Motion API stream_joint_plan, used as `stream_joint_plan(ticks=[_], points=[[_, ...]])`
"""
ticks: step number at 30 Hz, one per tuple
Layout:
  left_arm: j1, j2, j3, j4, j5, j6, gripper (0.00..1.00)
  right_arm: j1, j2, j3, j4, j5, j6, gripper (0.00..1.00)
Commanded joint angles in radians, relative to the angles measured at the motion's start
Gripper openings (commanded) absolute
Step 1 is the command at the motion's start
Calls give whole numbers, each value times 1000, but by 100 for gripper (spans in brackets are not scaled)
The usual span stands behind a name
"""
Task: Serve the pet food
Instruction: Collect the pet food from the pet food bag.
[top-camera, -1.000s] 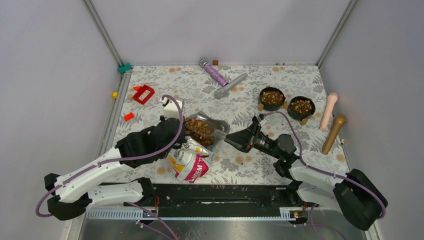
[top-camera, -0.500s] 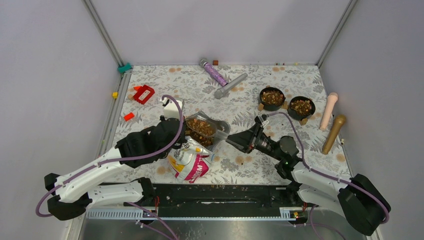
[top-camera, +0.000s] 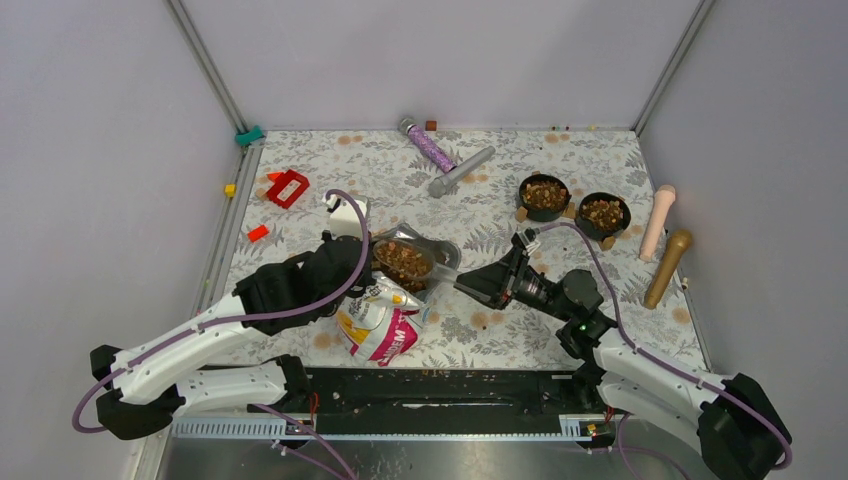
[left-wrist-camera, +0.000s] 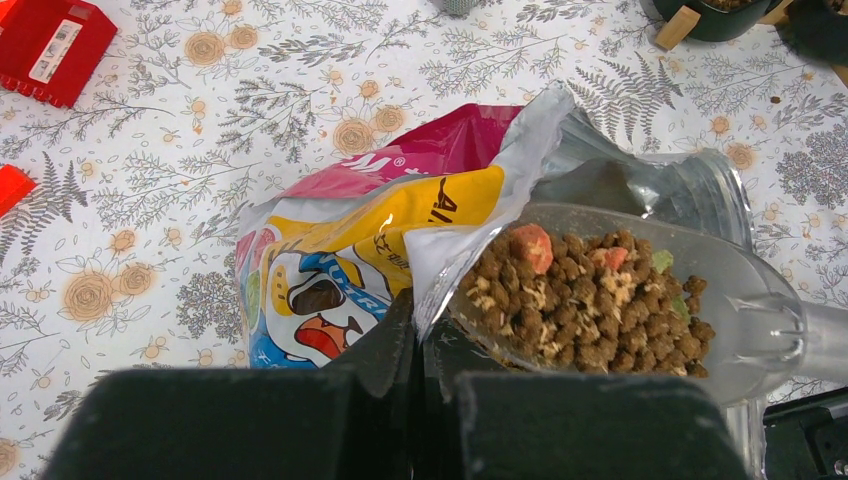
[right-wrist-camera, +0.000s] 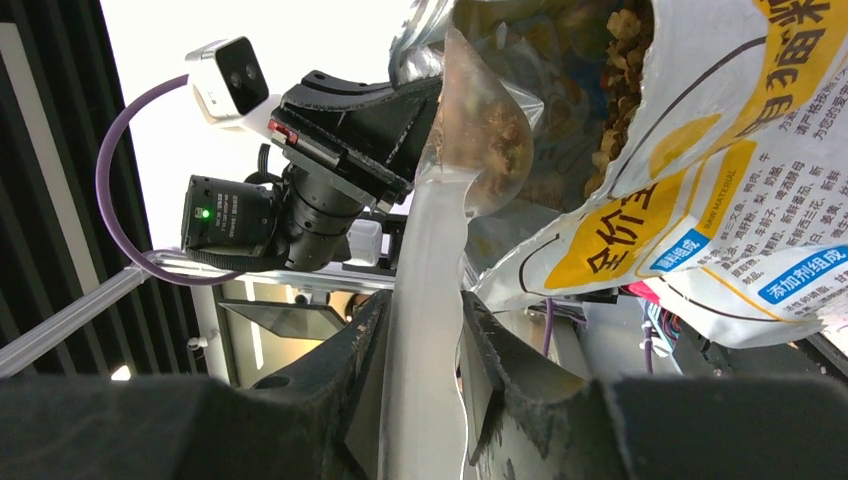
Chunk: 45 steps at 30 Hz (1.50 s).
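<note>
The yellow-white-magenta bag (top-camera: 380, 322) lies near the front middle with its silver mouth open. My left gripper (top-camera: 362, 268) is shut on the bag's mouth edge; in the left wrist view the gripper (left-wrist-camera: 420, 330) pinches the silver lip of the bag (left-wrist-camera: 350, 230). My right gripper (top-camera: 472, 281) is shut on the handle of a clear scoop (right-wrist-camera: 425, 300). The scoop's bowl (left-wrist-camera: 760, 310) sits in the bag mouth, heaped with brown kibble (left-wrist-camera: 590, 300), which also shows from above (top-camera: 402, 260). Two black bowls (top-camera: 544, 194) (top-camera: 603, 213) at the right rear hold kibble.
A purple glitter tube (top-camera: 428, 147) and a grey tube (top-camera: 461, 171) lie at the back. A red holder (top-camera: 288, 187) and a small red piece (top-camera: 257, 233) lie at the left. A pink cylinder (top-camera: 657, 222) and a tan one (top-camera: 668, 267) lie along the right edge.
The right arm's elbow has swung down and to the right, and the scoop of kibble has shifted slightly right in the bag mouth. The left gripper has kept its hold.
</note>
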<state>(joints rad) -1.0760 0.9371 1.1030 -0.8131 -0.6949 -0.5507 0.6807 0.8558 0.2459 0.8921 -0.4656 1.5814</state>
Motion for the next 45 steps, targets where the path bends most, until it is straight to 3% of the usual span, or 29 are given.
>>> stream_joint_plan(ticks=[1, 9, 26, 45], points=[[-18, -7, 27, 135, 15, -17, 0, -1, -75, 67, -60, -34, -36, 0], [-18, -18, 26, 135, 6, -14, 0, -29, -203, 78, -275, -46, -120, 0], [-18, -14, 27, 135, 5, -15, 0, -67, -303, 45, -282, -15, -87, 0], [-18, -12, 26, 135, 5, -18, 0, -132, -344, 180, -346, 79, -125, 0]])
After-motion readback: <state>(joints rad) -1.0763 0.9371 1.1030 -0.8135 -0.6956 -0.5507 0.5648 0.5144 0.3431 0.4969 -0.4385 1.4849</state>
